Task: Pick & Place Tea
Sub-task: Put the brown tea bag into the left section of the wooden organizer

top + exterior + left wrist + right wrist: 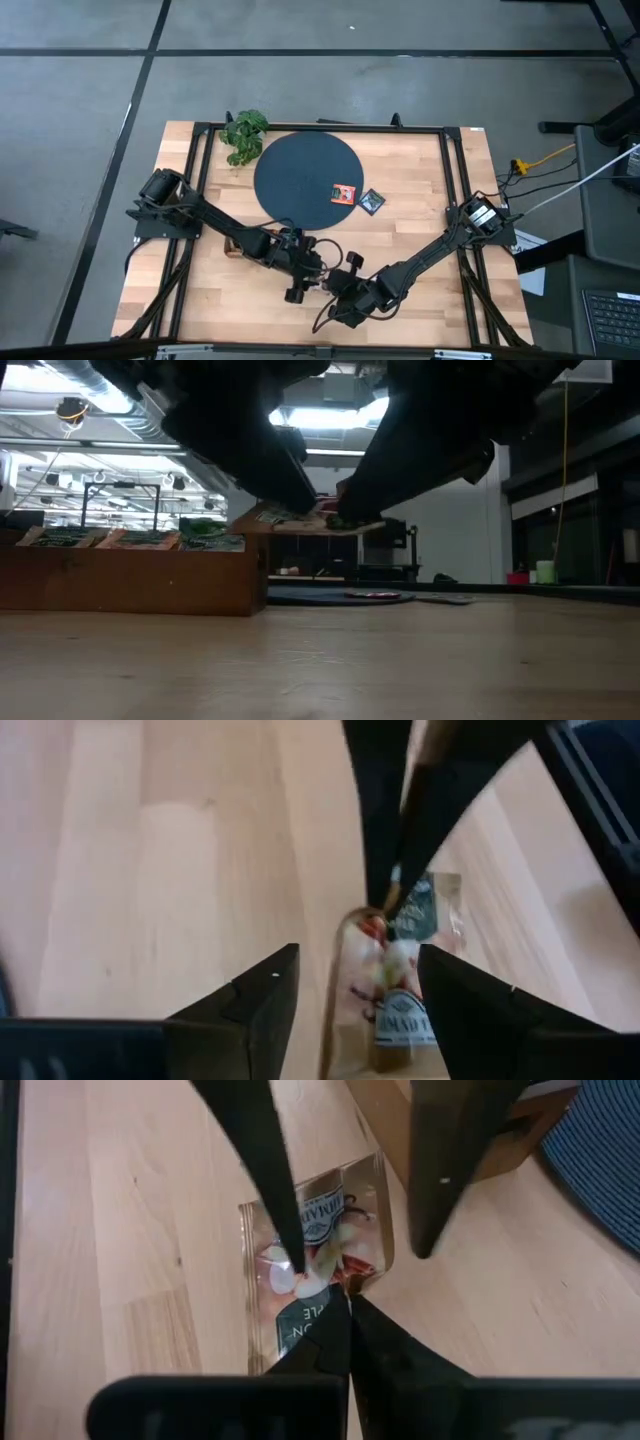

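A pale tea sachet (320, 1240) with a dark green label hangs in the air over the table's near middle. My right gripper (349, 1305) is shut on it. My left gripper (358, 960) is open, one finger on either side of the same sachet (400, 990). An orange-red sachet (344, 193) lies flat on the dark disc (300, 170). A black sachet (372, 201) lies on the table just off the disc's right rim. The brown wooden tray (130, 575) stands left of the grippers with several sachets in it. My right gripper pinches the sachet between its two shut fingers at one edge, near a corner (345, 1285). In the low view the sachet (300, 520) is lifted clear of the table and lies about level.
A leafy green plant (245, 135) stands at the far left, beside the disc. Black frame rails (448, 180) run along the table's sides. Bare wood (420, 170) lies to the disc's right and along the near edge.
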Available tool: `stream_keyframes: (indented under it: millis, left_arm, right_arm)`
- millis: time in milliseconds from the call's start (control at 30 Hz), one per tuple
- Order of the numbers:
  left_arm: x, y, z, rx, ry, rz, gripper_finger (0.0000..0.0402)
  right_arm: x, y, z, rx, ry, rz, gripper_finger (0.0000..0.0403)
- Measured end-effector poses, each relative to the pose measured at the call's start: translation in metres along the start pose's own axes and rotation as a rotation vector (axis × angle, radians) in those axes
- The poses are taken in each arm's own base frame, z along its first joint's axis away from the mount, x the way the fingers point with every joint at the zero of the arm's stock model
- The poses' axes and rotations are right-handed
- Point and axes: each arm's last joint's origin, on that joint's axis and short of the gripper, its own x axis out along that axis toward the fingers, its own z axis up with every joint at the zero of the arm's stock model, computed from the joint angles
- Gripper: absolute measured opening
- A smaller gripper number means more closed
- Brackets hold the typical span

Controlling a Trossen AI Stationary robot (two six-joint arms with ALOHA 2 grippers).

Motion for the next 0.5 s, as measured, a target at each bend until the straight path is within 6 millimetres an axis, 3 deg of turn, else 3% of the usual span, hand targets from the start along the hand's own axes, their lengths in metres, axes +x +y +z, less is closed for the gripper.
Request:
stream_keyframes:
  millis: [167,400,500]
  left_arm:
    - [0.0,0.0006,-0.0027,-0.013,0.034,-0.018,0.0164]
    - [-0.0003,-0.0003,-0.0035,-0.039,0.046,-0.035,0.0022]
    - [-0.0006,-0.0003,-0.0061,-0.06,0.071,-0.028,0.0014]
  right_arm:
    - [-0.0009,0.0006,-0.0004,-0.022,-0.008,-0.006,0.0002]
    - [-0.0015,0.0012,-0.0013,-0.029,-0.005,-0.005,0.0029]
    - [-0.0015,-0.0012,-0.0034,-0.005,0.018,-0.023,0.0055]
